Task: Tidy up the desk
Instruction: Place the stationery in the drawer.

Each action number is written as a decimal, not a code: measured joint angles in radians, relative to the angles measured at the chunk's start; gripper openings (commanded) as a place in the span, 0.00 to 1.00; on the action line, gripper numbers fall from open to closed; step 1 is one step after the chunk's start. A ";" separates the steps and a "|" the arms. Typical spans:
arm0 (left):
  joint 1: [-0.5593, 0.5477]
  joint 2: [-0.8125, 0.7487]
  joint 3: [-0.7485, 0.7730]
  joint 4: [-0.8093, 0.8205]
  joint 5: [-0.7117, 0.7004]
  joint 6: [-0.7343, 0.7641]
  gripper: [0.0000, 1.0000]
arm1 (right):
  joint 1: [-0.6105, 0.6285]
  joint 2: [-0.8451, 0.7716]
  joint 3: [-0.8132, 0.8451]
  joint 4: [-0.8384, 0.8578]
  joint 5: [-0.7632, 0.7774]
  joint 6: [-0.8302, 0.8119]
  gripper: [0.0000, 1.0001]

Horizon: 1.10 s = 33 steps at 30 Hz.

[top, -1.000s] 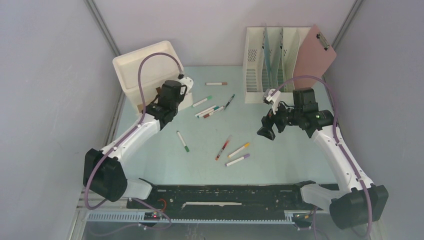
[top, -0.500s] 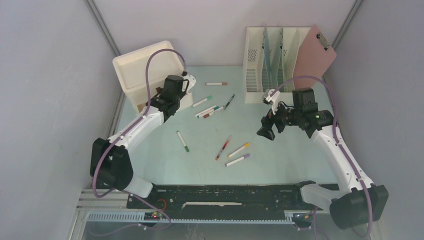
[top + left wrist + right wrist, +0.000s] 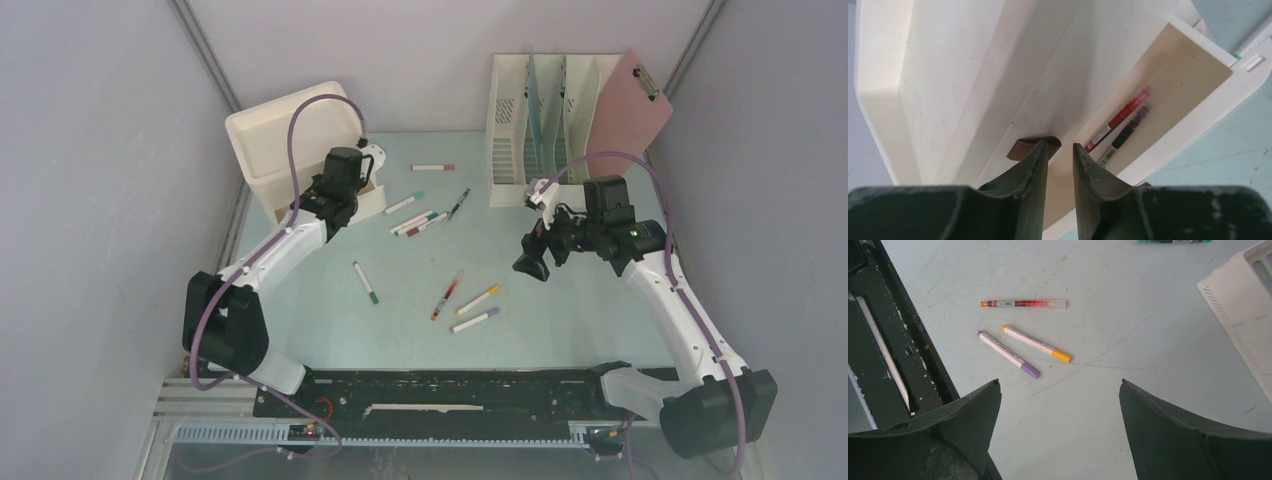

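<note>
The pale green desk [image 3: 570, 320] holds scattered pens. My left gripper [image 3: 325, 192] is at the front of the cream drawer unit [image 3: 290, 130]. In the left wrist view the left gripper [image 3: 1060, 145] stands open by a narrow gap with nothing between its fingers. The unit's brown tab [image 3: 1023, 147] sits just behind the left fingertip. The pulled-out drawer [image 3: 1198, 85] holds a red pen [image 3: 1120, 117] and a dark pen [image 3: 1125, 132]. My right gripper [image 3: 530, 262] hovers wide open above bare desk [image 3: 1063, 440], empty.
On the desk lie a green-tipped marker [image 3: 366, 282], a red pen [image 3: 446, 296], a yellow-capped marker [image 3: 478, 299], a purple-capped marker [image 3: 475, 320] and several more pens [image 3: 420, 222]. A cream file rack [image 3: 540, 110] and pink clipboard [image 3: 630, 110] stand at the back right.
My left gripper's jaws have parted from shut to a narrow gap, and the left arm has shifted slightly toward the drawer unit. The right arm has not moved.
</note>
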 measured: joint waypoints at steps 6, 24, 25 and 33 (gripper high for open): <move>0.002 -0.001 -0.002 0.014 0.001 -0.020 0.37 | 0.006 0.000 0.000 0.000 0.000 0.000 0.95; 0.003 -0.615 -0.435 0.279 0.390 -0.513 1.00 | 0.014 0.000 0.000 0.000 -0.007 -0.007 0.95; 0.003 -0.653 -0.478 0.305 0.419 -0.548 1.00 | 0.014 0.000 0.000 0.000 -0.011 -0.007 0.95; 0.003 -0.949 -0.760 0.351 0.554 -0.828 1.00 | 0.108 0.069 0.000 0.067 -0.021 0.063 0.97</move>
